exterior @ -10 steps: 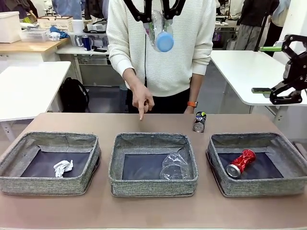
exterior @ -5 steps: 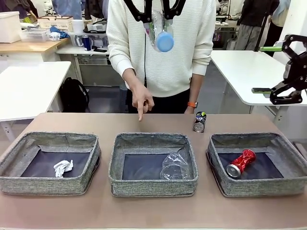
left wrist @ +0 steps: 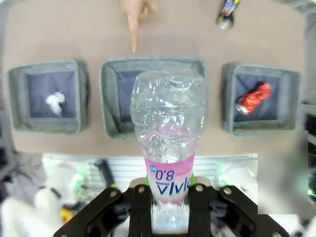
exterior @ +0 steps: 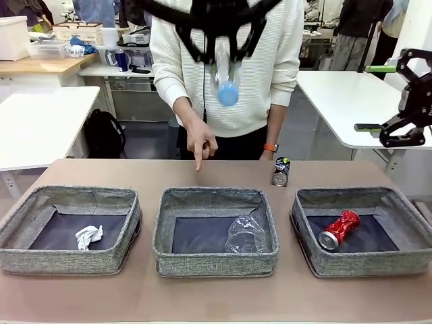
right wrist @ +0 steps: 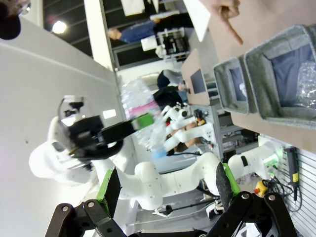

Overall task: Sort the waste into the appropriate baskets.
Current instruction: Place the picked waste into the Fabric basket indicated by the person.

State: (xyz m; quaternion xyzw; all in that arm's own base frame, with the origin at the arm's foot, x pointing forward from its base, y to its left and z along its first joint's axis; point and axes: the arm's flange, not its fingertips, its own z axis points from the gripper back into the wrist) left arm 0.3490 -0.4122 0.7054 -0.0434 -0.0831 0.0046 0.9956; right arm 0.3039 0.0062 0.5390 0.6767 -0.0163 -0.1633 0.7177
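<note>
While the left hand (exterior: 224, 57) grips the clear blue-capped bottle (exterior: 226, 77) cap-down high over the table (exterior: 216, 297), the right hand (exterior: 375, 98) hangs wide open and empty at the side. The paper wad (exterior: 88, 236) lies in the left basket (exterior: 67, 262), the plastic cup (exterior: 245, 236) in the middle basket (exterior: 214, 262) and the red can (exterior: 339, 229) in the right basket (exterior: 368, 264). The dark can (exterior: 281, 171) rests on the table behind the baskets, near the person's pointing finger (exterior: 199, 158).

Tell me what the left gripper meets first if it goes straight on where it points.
Probably the middle basket. The left gripper, shut on the bottle, looks down into it from above, so the bottle's far end would arrive first. Depth is unclear.
</note>
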